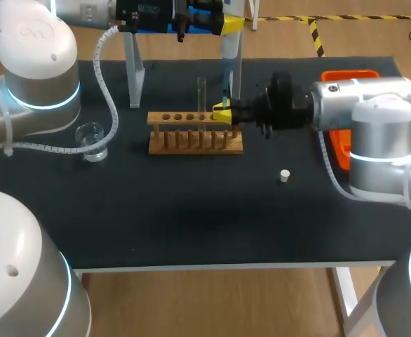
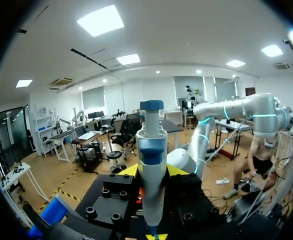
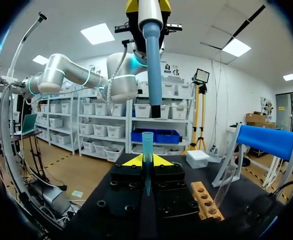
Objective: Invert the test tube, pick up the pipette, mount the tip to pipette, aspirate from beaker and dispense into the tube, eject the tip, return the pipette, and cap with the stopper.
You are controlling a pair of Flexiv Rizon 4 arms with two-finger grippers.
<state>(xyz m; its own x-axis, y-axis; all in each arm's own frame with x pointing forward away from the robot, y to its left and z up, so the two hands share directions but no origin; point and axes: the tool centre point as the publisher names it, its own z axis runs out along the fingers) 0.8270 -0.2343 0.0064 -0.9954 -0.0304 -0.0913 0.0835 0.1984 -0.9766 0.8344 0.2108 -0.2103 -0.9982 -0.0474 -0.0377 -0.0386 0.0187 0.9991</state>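
A white and blue pipette [image 1: 228, 53] hangs upright, nose down, with my left gripper [image 1: 223, 22] shut on its body [image 2: 151, 165] high over the back of the table. Straight below it stands a blue pipette tip [image 3: 147, 147], open end up, and my right gripper [image 3: 147, 161] is shut on it beside the wooden rack [image 1: 195, 133]. A small gap separates the pipette's nose [image 3: 155, 107] from the tip. A clear test tube [image 1: 201, 95] stands in the rack. Left of the rack is the glass beaker [image 1: 91, 139]. The white stopper [image 1: 285, 175] lies on the mat in front of my right arm.
A white pipette stand [image 1: 132, 67] rises behind the rack. An orange tray [image 1: 346, 126] lies at the back right, partly hidden by my right arm. The black mat [image 1: 191, 217] covers the whole table top.
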